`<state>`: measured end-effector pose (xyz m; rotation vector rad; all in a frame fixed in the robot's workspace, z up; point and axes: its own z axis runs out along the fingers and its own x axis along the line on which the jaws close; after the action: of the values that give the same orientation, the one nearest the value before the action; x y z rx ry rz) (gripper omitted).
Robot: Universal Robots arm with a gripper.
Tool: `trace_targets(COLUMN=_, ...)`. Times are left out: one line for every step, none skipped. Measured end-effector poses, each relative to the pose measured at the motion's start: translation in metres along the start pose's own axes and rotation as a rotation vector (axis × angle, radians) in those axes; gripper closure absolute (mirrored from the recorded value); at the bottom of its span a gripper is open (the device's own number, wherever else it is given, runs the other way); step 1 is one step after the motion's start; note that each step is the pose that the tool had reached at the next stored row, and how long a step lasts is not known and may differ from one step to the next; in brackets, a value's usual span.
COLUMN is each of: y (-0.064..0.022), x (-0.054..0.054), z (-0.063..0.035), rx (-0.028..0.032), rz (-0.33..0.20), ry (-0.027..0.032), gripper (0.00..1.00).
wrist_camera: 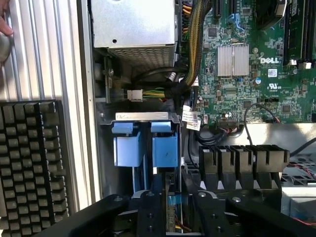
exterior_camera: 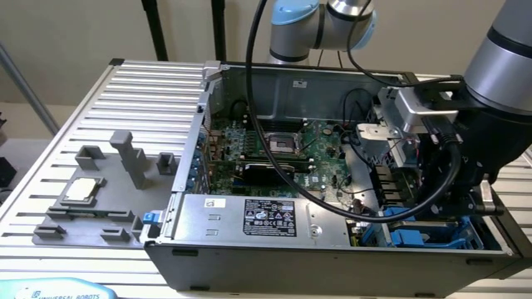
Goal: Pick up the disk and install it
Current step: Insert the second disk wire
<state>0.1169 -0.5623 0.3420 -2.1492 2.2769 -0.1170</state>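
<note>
My gripper (exterior_camera: 437,215) reaches down into the open computer case (exterior_camera: 208,124), at the corner on the exterior view's right. In the wrist view its black fingers (wrist_camera: 148,212) flank a thin upright piece with a blue edge. This is the disk (wrist_camera: 171,201) seen edge-on, and the gripper (wrist_camera: 175,197) is part open around it. Directly beyond it lies the drive bay, where two bright blue carriers (wrist_camera: 129,148) (wrist_camera: 165,148) sit side by side. From the exterior view those blue carriers (exterior_camera: 412,238) show under the arm.
The grey power supply box with its black label (exterior_camera: 249,218) (wrist_camera: 133,24) sits beside the bay. Cable bundles (wrist_camera: 195,49) cross next to the green motherboard (wrist_camera: 247,59). A grey fixture (exterior_camera: 91,205) outside the case holds a square silver chip (exterior_camera: 83,189). A keyboard (wrist_camera: 29,163) and a person's fingertip (wrist_camera: 5,24) lie outside.
</note>
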Motion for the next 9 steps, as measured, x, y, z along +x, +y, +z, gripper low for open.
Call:
trace_targets(y=0.0004, x=0.0003, z=-0.002, rx=-0.0001, rz=0.0, ry=-0.0002, gripper=0.7)
trace_targets(y=0.0009, x=0.0007, z=-0.0042, rx=-0.0001, rz=0.0, ry=-0.0008, gripper=0.7)
trace_targets(y=0.0015, x=0.0009, z=-0.0062, rx=0.0, rz=0.0, ry=-0.0012, gripper=0.7)
trace_targets(y=0.0022, x=0.0011, z=-0.0079, rx=-0.0001, rz=0.0, ry=-0.0022, gripper=0.7)
trace_targets(y=0.0028, x=0.0013, z=-0.0092, rx=-0.0002, rz=0.0, ry=-0.0038, gripper=0.7)
trace_targets(y=0.0032, x=0.0014, z=-0.0095, rx=-0.0003, rz=0.0, ry=-0.0066, gripper=0.7)
trace_targets(y=0.0032, x=0.0015, z=-0.0095, rx=-0.0004, rz=0.001, ry=-0.0086, gripper=0.7)
trace_targets(y=0.0032, x=0.0014, z=-0.0095, rx=-0.0005, rz=0.001, ry=-0.0094, gripper=0.7)
trace_targets(y=0.0033, x=0.0014, z=-0.0095, rx=-0.0006, rz=0.001, ry=-0.0099, gripper=0.7)
